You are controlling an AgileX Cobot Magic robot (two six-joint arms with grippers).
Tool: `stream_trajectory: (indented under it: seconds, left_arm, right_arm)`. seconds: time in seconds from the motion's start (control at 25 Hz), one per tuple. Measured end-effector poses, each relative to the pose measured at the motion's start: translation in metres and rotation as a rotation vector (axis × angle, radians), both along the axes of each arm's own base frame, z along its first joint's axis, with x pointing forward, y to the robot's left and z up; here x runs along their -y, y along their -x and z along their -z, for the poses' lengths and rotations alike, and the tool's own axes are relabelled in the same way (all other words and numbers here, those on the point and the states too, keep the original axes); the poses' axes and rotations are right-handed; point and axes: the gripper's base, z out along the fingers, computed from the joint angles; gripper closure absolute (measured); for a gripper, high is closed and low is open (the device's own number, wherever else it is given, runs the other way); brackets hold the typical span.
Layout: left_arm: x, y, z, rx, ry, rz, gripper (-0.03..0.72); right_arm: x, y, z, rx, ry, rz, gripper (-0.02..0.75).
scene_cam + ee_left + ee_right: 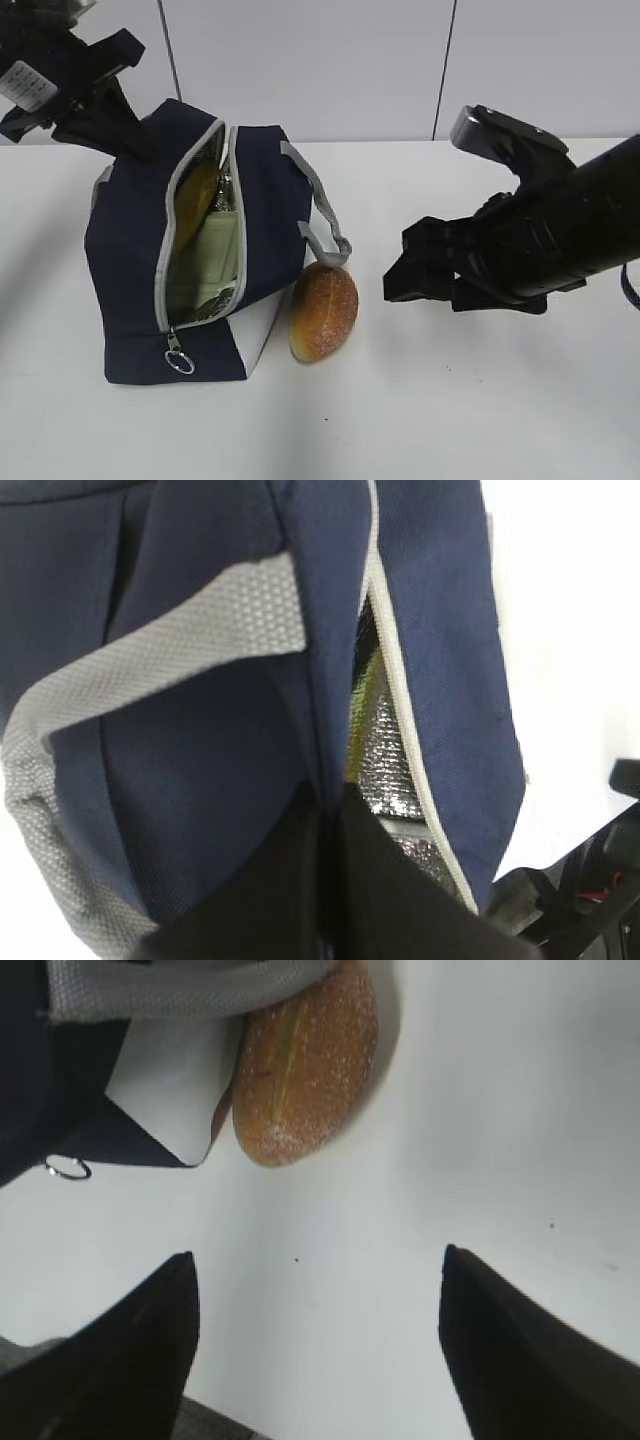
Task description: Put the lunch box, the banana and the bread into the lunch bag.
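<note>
The lunch bag sits on the white bench, zipper wide apart, mouth facing the exterior camera. Inside you can see the pale green lunch box standing against the silver lining, and a strip of yellow, the banana, tucked in above and beside it. The zipper's ring pull hangs at the bottom end of the opening. One grey strap handle loops down the bag's right side.

The bread is out on the bench, leaning right up against the bag's white side panel, just under that strap.

Left pincer is up at the bag's top rear corner; in the left wrist view its dark fingers are pressed together on a fold of the navy fabric, pinching the lunch bag.

Right pincer hovers over the bench to the right of the bread, apart from it. In the right wrist view its two fingers are spread wide with bare bench between them, the roll lying ahead.
</note>
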Motion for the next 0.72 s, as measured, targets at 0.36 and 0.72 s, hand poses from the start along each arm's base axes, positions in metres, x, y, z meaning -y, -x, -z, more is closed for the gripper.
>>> stream_trajectory:
  seconds: [0.36,0.72]
  left_arm:
    - [0.000,0.000,0.000,-0.003,0.000,0.002,0.691]
    - [0.000,0.000,0.000,-0.003,0.000,0.002,0.691]
  right_arm:
    - [-0.022,-0.021,0.035,-0.053,-0.152,0.004,0.078]
    - [-0.040,-0.052,0.072,-0.124,-0.205,0.027,0.078]
